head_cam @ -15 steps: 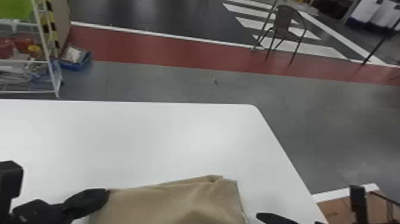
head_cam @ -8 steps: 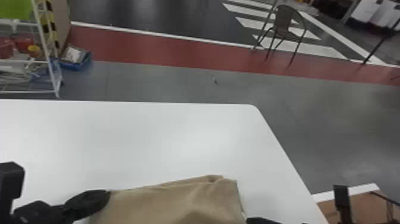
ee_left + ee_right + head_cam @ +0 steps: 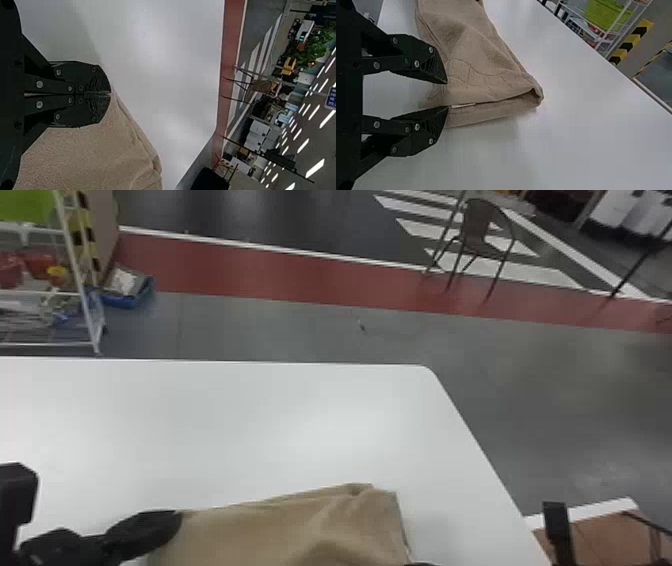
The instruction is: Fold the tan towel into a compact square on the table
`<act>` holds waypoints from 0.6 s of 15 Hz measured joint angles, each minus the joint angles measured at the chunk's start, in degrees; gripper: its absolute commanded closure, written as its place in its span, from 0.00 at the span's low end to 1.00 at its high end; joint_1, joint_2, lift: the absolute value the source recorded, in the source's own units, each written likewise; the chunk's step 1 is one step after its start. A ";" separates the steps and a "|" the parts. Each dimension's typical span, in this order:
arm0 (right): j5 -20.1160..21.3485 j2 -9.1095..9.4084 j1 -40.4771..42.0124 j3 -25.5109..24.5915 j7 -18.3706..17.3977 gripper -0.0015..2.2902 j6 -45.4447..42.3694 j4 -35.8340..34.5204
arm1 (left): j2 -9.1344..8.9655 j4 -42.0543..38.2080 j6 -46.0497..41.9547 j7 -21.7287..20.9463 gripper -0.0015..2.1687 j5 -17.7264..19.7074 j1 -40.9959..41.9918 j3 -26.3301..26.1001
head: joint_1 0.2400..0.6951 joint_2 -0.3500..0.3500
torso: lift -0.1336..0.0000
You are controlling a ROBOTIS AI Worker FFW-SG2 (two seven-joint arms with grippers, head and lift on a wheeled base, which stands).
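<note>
the right tool (image 3: 447, 95) stands open at the layered edge of the tan towel (image 3: 466, 51), fingers parted, with no firm hold that i can see. the left tool (image 3: 110, 93) is closed and seems to pinch a corner. if the right one closes too shallow, it may catch only the upper layer near the white label (image 3: 463, 105) and peel the fold apart (that gaping end already invites it). with the left corner held, an uneven pull could skew the towel, which lies partly folded and rumpled on the desk (image 3: 573, 146), away from square.
</note>
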 measured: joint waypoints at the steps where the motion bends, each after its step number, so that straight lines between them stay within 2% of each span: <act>1: 0.05 -0.02 0.00 0.07 0.02 0.62 0.00 0.08 | 0.01 0.01 0.00 0.00 0.58 -0.01 0.02 0.04 | 1.00 0.00 | 0.08; 6: -0.65 -0.18 -0.04 -1.37 0.31 0.62 0.00 -0.14 | 0.09 -0.18 0.01 -0.11 0.58 -0.03 0.32 0.09 | 1.00 0.00 | 0.08; 9: -1.30 -1.36 -1.29 -4.10 0.74 0.62 0.00 -0.01 | 0.10 -0.41 0.16 -0.16 0.58 -0.25 0.51 0.16 | 1.00 0.00 | 0.08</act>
